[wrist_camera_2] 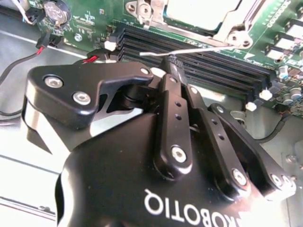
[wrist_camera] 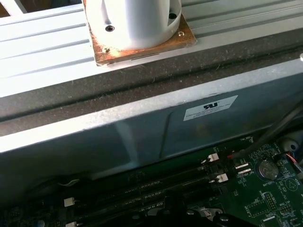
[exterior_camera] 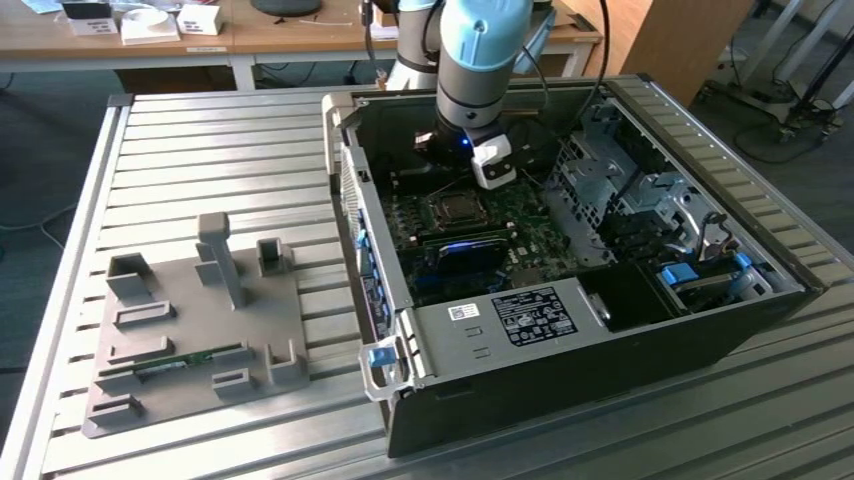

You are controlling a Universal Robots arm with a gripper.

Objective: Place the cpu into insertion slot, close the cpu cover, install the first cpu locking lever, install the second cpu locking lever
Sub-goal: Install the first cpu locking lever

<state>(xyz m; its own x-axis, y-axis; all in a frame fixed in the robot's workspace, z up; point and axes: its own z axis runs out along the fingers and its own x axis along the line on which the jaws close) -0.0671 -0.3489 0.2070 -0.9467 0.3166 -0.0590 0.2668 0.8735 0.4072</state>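
Note:
The cpu (wrist_camera_2: 199, 9) lies silver-topped in the insertion slot (exterior_camera: 454, 208) of the green motherboard. The cpu cover (wrist_camera_2: 235, 29), a silvery frame, lies flat around the chip. A thin metal locking lever (wrist_camera_2: 189, 50) runs along the near side of the socket, above the black memory slots (wrist_camera_2: 203, 66). My gripper (wrist_camera_2: 172, 64) hangs inside the open computer case (exterior_camera: 747, 310), its black fingers pressed together, their tip right at the lever's rod. In the exterior view the gripper (exterior_camera: 447, 165) is just behind the socket, below the arm's wrist.
Grey drive cage (exterior_camera: 627, 190) stands on the exterior view's right of the board. The case wall (wrist_camera: 142, 127) rises close behind the gripper. Cables (wrist_camera_2: 28, 56) and a coin battery (wrist_camera_2: 57, 12) lie beside the memory slots. A grey parts fixture (exterior_camera: 200, 330) sits on the slatted table.

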